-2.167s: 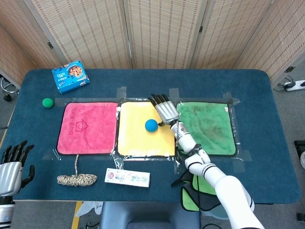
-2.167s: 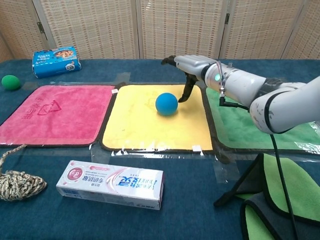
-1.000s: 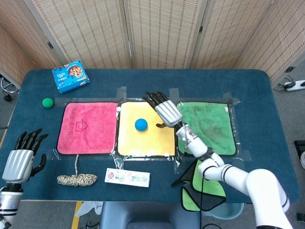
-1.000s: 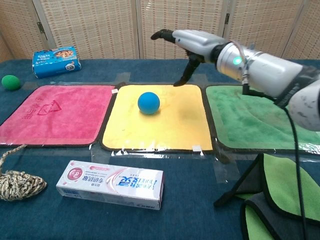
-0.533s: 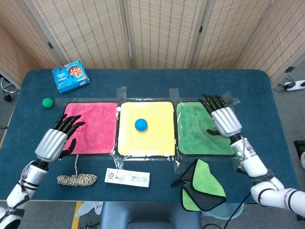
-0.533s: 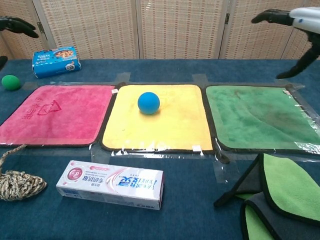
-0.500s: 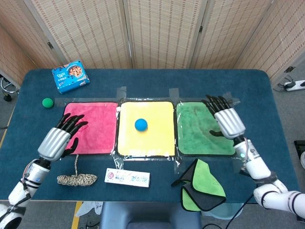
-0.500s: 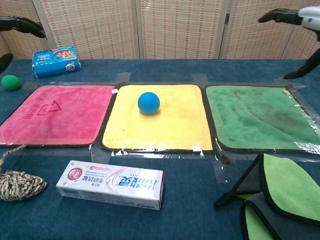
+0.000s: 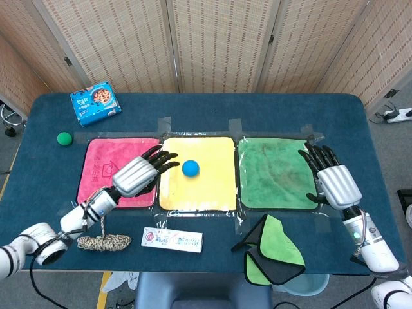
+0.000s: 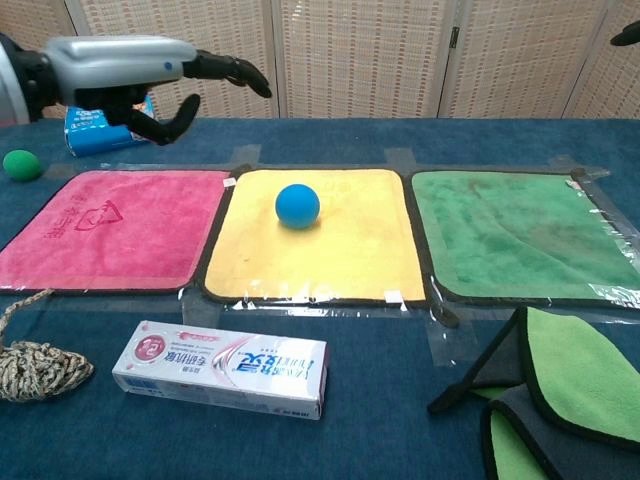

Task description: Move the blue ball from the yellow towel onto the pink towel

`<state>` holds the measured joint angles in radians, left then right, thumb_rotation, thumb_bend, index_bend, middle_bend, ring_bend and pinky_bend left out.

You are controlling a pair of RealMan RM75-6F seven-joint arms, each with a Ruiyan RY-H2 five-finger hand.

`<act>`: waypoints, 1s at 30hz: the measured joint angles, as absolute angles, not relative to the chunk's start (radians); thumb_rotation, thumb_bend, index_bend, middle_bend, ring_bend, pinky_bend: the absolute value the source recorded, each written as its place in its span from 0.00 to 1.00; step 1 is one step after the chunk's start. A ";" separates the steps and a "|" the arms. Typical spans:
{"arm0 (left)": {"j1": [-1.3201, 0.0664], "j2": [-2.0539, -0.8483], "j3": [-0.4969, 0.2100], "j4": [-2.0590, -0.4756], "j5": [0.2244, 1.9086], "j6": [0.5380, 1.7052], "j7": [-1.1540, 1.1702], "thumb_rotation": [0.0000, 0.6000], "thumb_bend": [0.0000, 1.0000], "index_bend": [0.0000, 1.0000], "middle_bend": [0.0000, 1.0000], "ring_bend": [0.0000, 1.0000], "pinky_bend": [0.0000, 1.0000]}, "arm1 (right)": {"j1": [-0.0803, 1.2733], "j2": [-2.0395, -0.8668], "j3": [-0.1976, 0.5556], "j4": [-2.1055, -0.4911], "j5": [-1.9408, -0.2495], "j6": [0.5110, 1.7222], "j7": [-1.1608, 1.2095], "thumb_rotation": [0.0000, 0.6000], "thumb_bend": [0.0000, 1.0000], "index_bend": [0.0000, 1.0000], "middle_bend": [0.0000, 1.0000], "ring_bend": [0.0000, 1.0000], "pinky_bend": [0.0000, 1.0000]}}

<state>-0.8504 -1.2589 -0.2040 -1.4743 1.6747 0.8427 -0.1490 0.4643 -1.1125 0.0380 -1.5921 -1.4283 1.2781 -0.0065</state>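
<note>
Left hand [image 9: 137,174]: fingers spread, holding nothing, raised above the table over the seam between the pink towel [image 9: 103,172] and the yellow towel [image 9: 206,187]. Its fingertips point toward the ball [image 9: 190,168] and stop short of it; no contact. In the chest view the same hand [image 10: 140,70] hangs clear of the cloth.

Right hand [image 9: 336,183]: fingers spread, holding nothing, at the right edge of the green towel [image 9: 273,170], well apart from the ball.

Ball: rests on the yellow towel, in its upper-left part, apart from both hands.

Other items: toothpaste box [image 9: 172,239] in front of the yellow towel; rope [image 9: 103,241] to its left; green ball [image 9: 64,138] and blue box [image 9: 94,102] at far left; folded green cloth [image 9: 273,254] at front right.
</note>
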 measured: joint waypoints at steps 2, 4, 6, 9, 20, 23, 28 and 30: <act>-0.898 -1.285 -0.208 -1.451 1.665 0.793 -0.150 1.00 0.93 0.13 0.09 0.11 0.04 | 0.456 -1.110 0.037 -1.594 -1.437 1.281 -0.006 1.00 0.08 0.00 0.00 0.00 0.00; -0.935 -1.310 -0.211 -1.428 1.653 0.756 -0.147 1.00 0.93 0.13 0.09 0.11 0.04 | 0.449 -1.109 0.036 -1.595 -1.446 1.286 -0.007 1.00 0.08 0.00 0.00 0.00 0.00; -0.972 -1.340 -0.214 -1.400 1.633 0.715 -0.141 1.00 0.94 0.13 0.09 0.11 0.04 | 0.442 -1.109 0.037 -1.596 -1.451 1.288 -0.007 1.00 0.08 0.00 0.00 0.00 0.00; -1.014 -1.373 -0.218 -1.362 1.594 0.664 -0.130 1.00 0.97 0.12 0.09 0.11 0.04 | 0.434 -1.107 0.038 -1.598 -1.459 1.290 -0.006 1.00 0.08 0.00 0.00 0.00 0.00; -1.123 -1.457 -0.224 -1.270 1.435 0.506 -0.059 0.69 1.00 0.10 0.09 0.07 0.01 | 0.415 -1.116 0.049 -1.585 -1.468 1.283 -0.008 1.00 0.08 0.00 0.00 0.00 0.00; -1.143 -1.481 -0.217 -1.238 1.394 0.473 -0.032 0.65 1.00 0.10 0.09 0.08 0.01 | 0.409 -1.117 0.051 -1.581 -1.469 1.282 -0.007 1.00 0.08 0.00 0.00 0.00 0.00; -1.169 -1.520 -0.200 -1.182 1.330 0.431 0.013 0.64 1.00 0.12 0.09 0.08 0.01 | 0.401 -1.121 0.054 -1.569 -1.466 1.277 0.004 1.00 0.08 0.00 0.00 0.00 0.00; -1.176 -1.535 -0.194 -1.164 1.304 0.420 0.027 0.64 1.00 0.13 0.09 0.08 0.01 | 0.399 -1.124 0.055 -1.563 -1.466 1.274 0.006 1.00 0.08 0.00 0.00 0.00 0.00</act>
<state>-1.1765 -1.5345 -0.1940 -1.1637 1.3039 0.4199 0.0269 0.3986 -1.1244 0.0552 -1.5631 -1.4655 1.2741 0.0065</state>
